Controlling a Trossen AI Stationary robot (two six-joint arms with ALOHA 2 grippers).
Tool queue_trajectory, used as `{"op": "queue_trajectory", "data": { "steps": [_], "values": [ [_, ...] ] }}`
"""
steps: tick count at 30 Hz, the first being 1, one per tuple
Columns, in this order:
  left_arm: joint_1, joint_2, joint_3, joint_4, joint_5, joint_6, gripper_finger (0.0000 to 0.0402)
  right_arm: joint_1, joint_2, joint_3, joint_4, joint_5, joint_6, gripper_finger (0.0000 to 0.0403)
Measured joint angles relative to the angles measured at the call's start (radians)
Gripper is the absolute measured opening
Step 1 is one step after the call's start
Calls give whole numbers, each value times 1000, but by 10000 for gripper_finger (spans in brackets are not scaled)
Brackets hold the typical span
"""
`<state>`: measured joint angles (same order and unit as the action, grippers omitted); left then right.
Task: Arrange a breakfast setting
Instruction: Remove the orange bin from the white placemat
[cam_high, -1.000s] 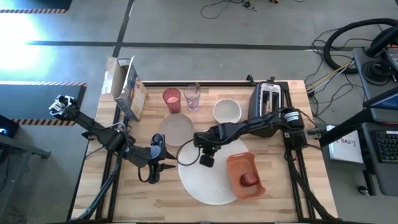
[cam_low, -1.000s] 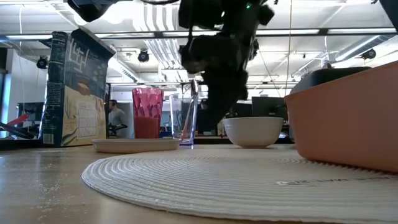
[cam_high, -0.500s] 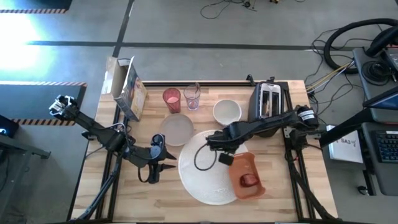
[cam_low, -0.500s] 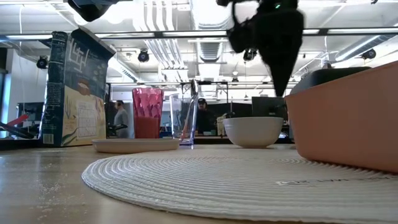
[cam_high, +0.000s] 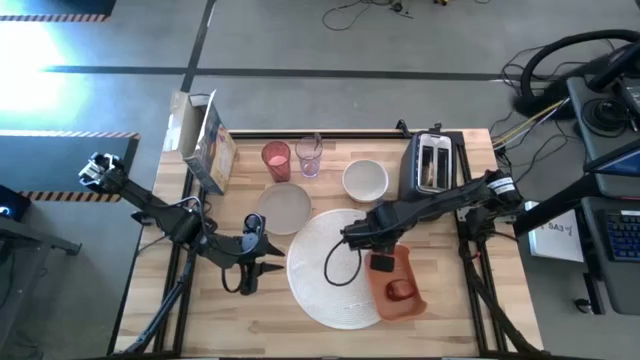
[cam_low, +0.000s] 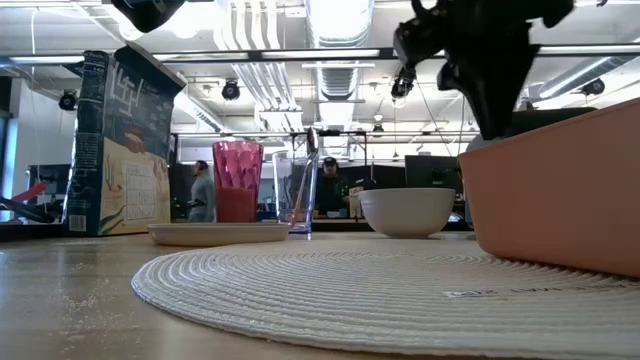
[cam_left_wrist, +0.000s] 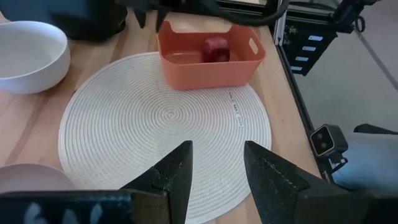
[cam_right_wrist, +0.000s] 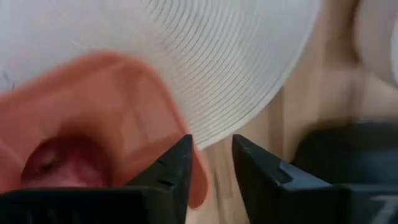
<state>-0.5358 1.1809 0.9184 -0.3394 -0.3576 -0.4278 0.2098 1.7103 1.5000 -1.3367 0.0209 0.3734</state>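
Observation:
My right gripper (cam_high: 381, 262) points straight down over the far end of the orange tray (cam_high: 397, 285). Its fingers (cam_right_wrist: 180, 163) stand apart above the tray's rim corner (cam_right_wrist: 198, 186), with nothing between them. A dark-red fruit (cam_left_wrist: 215, 48) lies inside the tray. The tray rests partly on a large round white woven mat (cam_high: 320, 290). Behind the mat stand a pale small plate (cam_high: 285, 207), a white bowl (cam_high: 365, 179), a pink tumbler (cam_high: 276, 158) and a clear glass (cam_high: 309, 155) with a slim utensil in it. My left gripper (cam_left_wrist: 217, 168) waits open at the mat's left, above the table.
A black toaster (cam_high: 432, 165) stands at the far right. A cereal box (cam_high: 205, 145) stands at the far left corner. A loop of black cable (cam_high: 338, 268) from the right arm hangs over the mat. Bare wood lies along the near edge, left of the mat.
My right gripper has travelled from over the mat's left part toward the table's right edge, rising a little, to a place over the tray's far end. It has tipped from slanting to pointing straight down. Its cable loop has followed across the mat.

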Motion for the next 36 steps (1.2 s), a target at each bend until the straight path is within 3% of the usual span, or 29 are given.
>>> {"op": "queue_trajectory", "data": {
  "steps": [7,12,21,30,36],
  "values": [
    [0,0,0,4,-9,0,128,40,-1,-56,-1,-67,-102,136],
    [0,0,0,5,-63,0,128,50,-2,-97,4,-62,-135,131],
    [1,0,0,5,-64,0,128,50,-3,-195,45,-47,-166,116],
    [1,28,0,8,-63,0,128,50,-2,-205,58,-47,-165,91],
    [1,47,0,17,-63,-3,128,50,-1,-207,88,-89,-156,47]
  ]
}}
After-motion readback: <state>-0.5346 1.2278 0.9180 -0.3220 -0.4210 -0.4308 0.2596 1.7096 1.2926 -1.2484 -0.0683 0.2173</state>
